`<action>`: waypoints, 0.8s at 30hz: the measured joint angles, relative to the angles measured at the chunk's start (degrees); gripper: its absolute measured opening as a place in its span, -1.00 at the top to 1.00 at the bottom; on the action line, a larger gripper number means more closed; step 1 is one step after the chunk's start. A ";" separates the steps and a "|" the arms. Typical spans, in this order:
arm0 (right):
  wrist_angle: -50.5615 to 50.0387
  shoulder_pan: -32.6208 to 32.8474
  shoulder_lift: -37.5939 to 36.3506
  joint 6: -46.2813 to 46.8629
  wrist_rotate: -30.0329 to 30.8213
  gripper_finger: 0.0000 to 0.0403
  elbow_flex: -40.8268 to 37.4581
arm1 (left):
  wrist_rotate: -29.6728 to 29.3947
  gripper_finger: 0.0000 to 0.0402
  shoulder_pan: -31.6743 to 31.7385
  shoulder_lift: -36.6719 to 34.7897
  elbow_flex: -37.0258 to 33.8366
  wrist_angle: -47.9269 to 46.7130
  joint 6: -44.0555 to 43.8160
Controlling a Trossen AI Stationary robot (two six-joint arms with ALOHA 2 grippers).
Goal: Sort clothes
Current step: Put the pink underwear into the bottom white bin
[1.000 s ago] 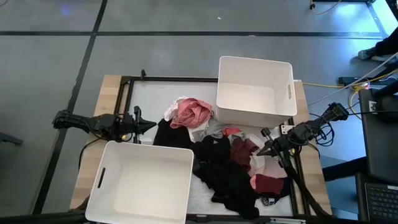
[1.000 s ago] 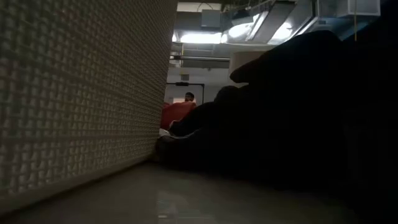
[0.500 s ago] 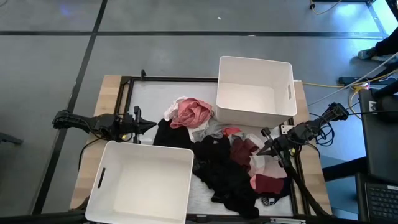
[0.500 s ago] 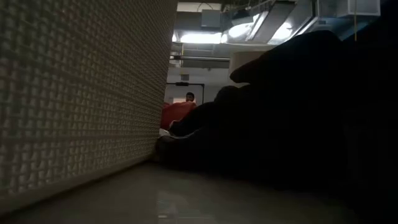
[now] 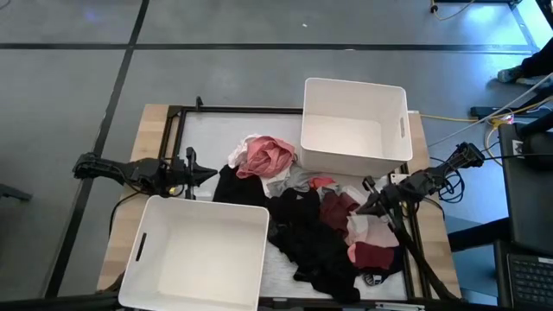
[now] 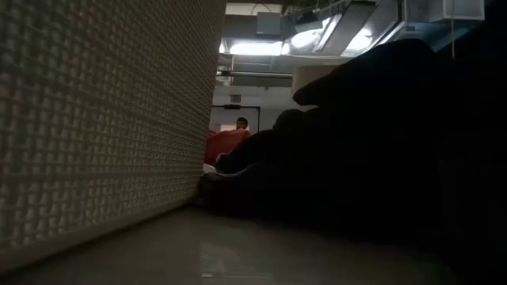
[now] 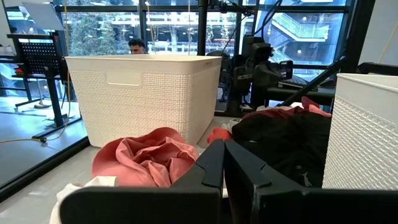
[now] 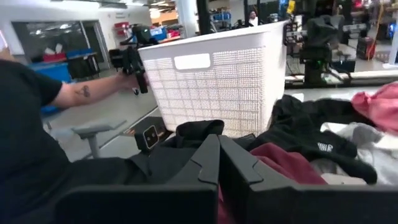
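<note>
Your right gripper point(image 8: 219, 163) sits pinched together over the clothes point(image 8: 298, 146), white bin point(image 8: 217, 84) at twelve o'clock, a person's arm point(image 8: 87, 93) at ten.

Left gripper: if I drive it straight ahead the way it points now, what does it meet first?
Most likely the pink garment at the near edge of the clothes pile. The left gripper, shut, points across the table at it, with the black garment just beside that line. Depth is uncertain.
</note>
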 joint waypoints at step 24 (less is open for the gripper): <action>17.97 0.00 0.00 -19.95 12.96 0.97 0.00 | -0.40 0.99 -0.10 2.31 4.43 18.55 -0.93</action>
